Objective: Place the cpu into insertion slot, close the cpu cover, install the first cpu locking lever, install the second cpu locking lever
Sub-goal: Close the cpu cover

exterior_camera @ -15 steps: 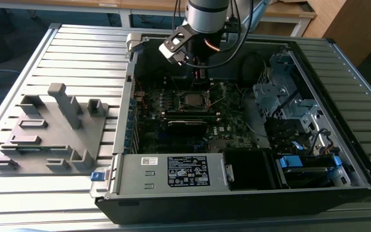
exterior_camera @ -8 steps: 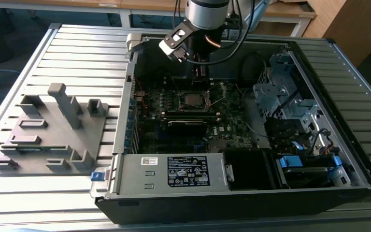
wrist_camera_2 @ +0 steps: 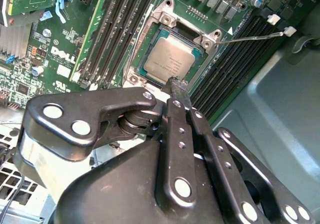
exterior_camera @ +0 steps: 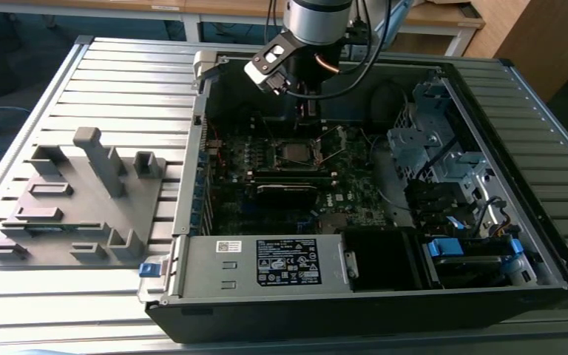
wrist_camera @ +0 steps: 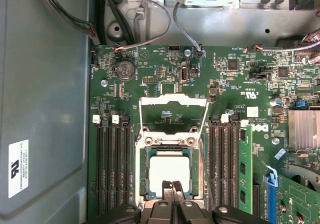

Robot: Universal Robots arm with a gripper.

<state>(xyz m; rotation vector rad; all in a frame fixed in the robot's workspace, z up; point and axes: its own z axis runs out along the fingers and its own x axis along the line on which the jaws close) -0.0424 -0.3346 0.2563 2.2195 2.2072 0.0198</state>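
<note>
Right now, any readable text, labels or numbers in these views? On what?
Nothing legible enough to quote.
Black label on the power supply: print too small.
Small white sticker beside it: too small.
cpu top: etched lines, blurred.
Motherboard silkscreen: too small.
Tall white sticker on the case wall: blurred.

The black metal linkage tool (wrist_camera_2: 178, 85) hangs from the silver-grey arm (exterior_camera: 316, 18), pointing down, fingers (wrist_camera: 168, 193) pressed together.
</note>
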